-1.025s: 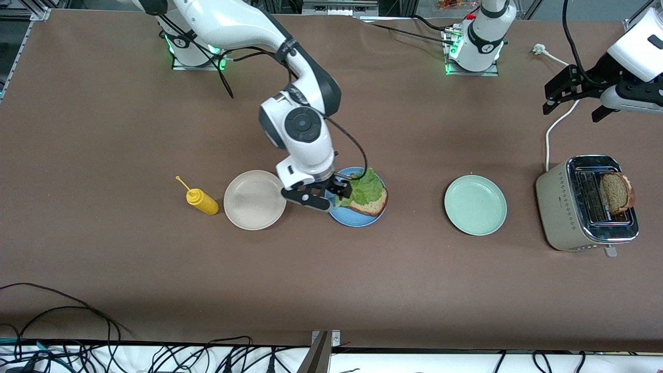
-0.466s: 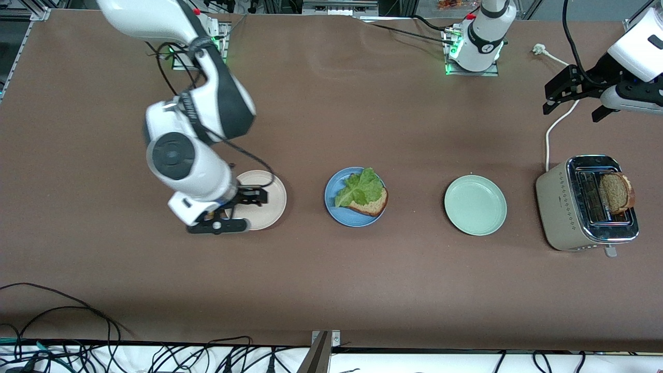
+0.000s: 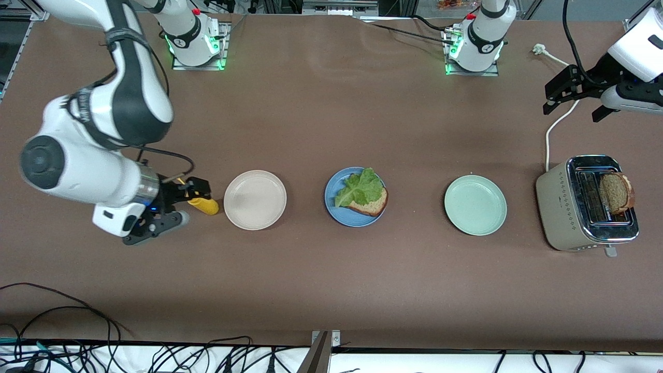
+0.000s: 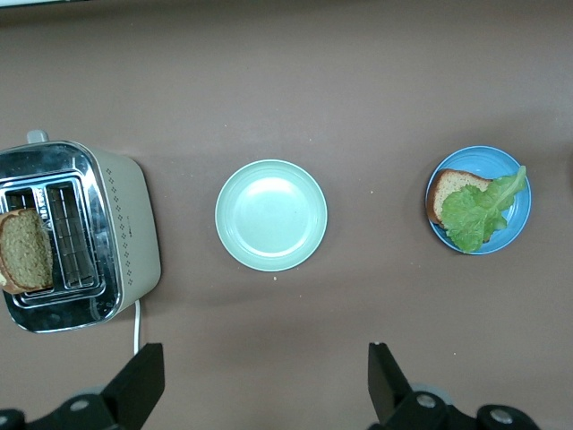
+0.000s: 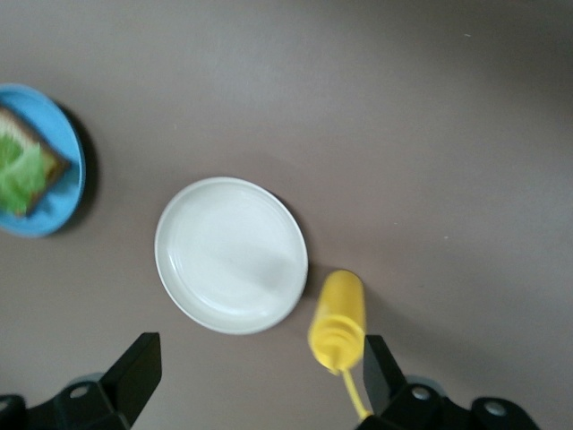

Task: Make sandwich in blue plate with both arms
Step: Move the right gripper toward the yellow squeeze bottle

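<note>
Brown tabletop (image 3: 331, 290) carried everything. Toaster (image 3: 585, 207) stood at the left arm's end w/ one bread slice (image 3: 616, 192) upright in a slot. Three plates lay in a row: pale green plate (image 3: 475, 205) nearest the toaster, blue plate (image 3: 342, 207) in the middle, beige plate (image 3: 255, 200) toward the right arm's end. On the blue plate lay a second bread slice (image 3: 370, 205) w/ lettuce leaf (image 3: 358, 188) on top. Yellow squeeze bottle (image 3: 203, 204) lay beside the beige plate. Right tool (image 3: 171, 207) hung over that bottle, fingers spread, nothing gripped. Left tool (image 3: 575, 98) waited above the tabletop near the toaster cord (image 3: 551, 129), also spread wide and holding nothing.
</note>
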`<state>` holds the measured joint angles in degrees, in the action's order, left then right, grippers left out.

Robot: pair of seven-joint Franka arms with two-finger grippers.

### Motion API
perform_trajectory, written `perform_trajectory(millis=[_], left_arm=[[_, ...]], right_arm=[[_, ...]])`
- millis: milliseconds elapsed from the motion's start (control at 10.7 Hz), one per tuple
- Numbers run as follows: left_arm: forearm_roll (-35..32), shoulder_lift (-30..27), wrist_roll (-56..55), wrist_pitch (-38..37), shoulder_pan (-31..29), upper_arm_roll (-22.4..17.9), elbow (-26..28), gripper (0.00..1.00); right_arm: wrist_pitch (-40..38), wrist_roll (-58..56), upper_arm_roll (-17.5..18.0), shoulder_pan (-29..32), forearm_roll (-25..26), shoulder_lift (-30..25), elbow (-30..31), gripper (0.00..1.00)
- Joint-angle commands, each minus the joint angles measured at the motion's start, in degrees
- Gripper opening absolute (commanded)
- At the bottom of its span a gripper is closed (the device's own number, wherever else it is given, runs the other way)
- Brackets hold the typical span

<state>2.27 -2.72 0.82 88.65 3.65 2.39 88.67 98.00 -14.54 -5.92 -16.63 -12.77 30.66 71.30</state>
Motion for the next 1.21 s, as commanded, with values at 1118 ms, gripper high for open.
perform_trajectory(millis=[1118], left_arm=[[0.98, -0.53, 0.59, -2.87, -0.92, -0.02, -0.16, 1.00]], right_arm=[[4.74, -101.35, 0.56, 25.86, -38.53, 6.06, 20.54, 1.00]])
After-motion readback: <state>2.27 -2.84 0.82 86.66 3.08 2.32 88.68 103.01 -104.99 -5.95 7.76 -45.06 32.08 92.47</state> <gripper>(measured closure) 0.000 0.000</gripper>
